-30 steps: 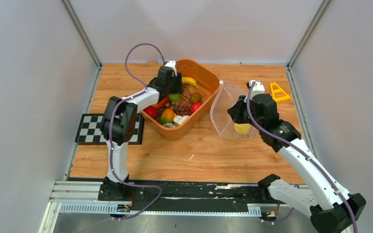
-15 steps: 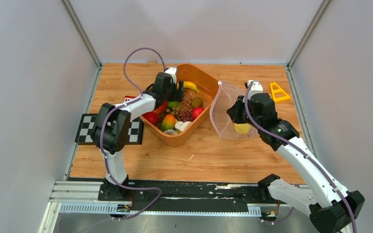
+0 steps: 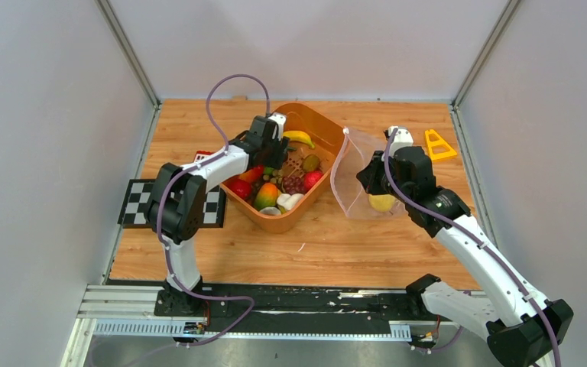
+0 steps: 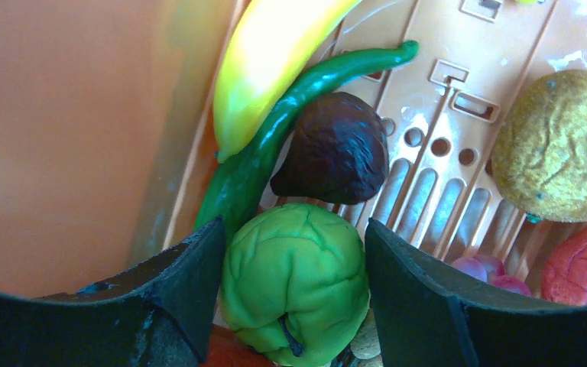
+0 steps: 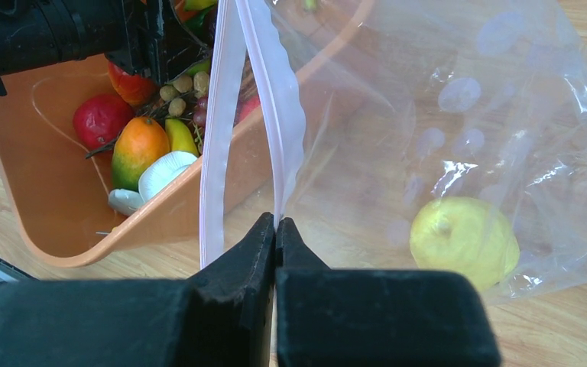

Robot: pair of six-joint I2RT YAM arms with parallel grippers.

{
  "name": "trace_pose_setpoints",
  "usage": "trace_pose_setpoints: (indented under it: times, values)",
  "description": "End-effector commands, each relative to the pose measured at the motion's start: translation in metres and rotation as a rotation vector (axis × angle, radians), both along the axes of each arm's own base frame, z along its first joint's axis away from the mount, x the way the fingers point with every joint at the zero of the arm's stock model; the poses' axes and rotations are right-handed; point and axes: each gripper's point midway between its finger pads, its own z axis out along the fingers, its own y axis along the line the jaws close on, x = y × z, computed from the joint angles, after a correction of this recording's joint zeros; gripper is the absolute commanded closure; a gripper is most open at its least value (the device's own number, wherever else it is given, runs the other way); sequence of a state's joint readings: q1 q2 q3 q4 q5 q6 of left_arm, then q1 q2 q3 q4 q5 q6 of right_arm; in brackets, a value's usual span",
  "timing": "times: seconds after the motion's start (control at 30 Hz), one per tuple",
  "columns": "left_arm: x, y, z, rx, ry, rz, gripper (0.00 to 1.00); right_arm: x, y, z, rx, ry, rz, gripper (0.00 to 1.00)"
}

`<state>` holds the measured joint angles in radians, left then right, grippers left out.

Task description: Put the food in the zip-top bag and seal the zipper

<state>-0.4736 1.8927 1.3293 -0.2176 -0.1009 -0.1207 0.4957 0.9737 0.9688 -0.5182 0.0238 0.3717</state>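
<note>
- Jaws of the left gripper stand wide apart, low inside the orange basket. The green apple fills the gap between them. Both fingers look to sit right against its sides, but we cannot tell whether they press on it.
- Just beyond the apple we see a dark brown fig. A green chili and the banana lie along the basket's wall. The kiwi and a red fruit are to the right.
- From above, we find the basket at the far middle of the table, with the mango and the white mushroom at its near end.
- We see the right gripper closed tight on one lip of the zip-top bag. It pinches the zipper and holds that lip up. The other lip hangs apart from it, so the mouth stands open on the basket's side.
- The bag is just right of the basket, its body resting on the table, with the lemon inside at the near right.
- A yellow triangular piece lies at the far right, and a checkerboard card lies left of the basket.
</note>
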Motion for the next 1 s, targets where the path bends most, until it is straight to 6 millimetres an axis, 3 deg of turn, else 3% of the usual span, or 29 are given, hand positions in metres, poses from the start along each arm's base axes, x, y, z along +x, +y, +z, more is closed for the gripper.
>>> trace_pose_setpoints:
  times: [0.0,0.23,0.4,0.73,0.97]
  values:
    - [-0.017,-0.012,-0.001,0.049,0.053,-0.053,0.35,0.004,0.001,0.016,0.02,-0.049,0.007,1.0]
    - [-0.019,-0.033,0.045,-0.087,-0.027,-0.095,0.51,0.0,-0.001,0.018,0.025,-0.057,0.001,1.0]
    - [-0.024,-0.045,0.085,-0.19,-0.09,-0.128,0.51,0.0,-0.002,0.019,0.027,-0.059,-0.004,1.0]
    - [-0.045,-0.064,0.137,-0.416,-0.165,-0.175,0.5,0.002,-0.001,0.017,0.024,-0.056,-0.004,1.0]
    - [-0.071,-0.08,0.19,-0.596,-0.228,-0.26,0.49,0.004,-0.001,0.02,0.029,-0.069,-0.01,1.0]
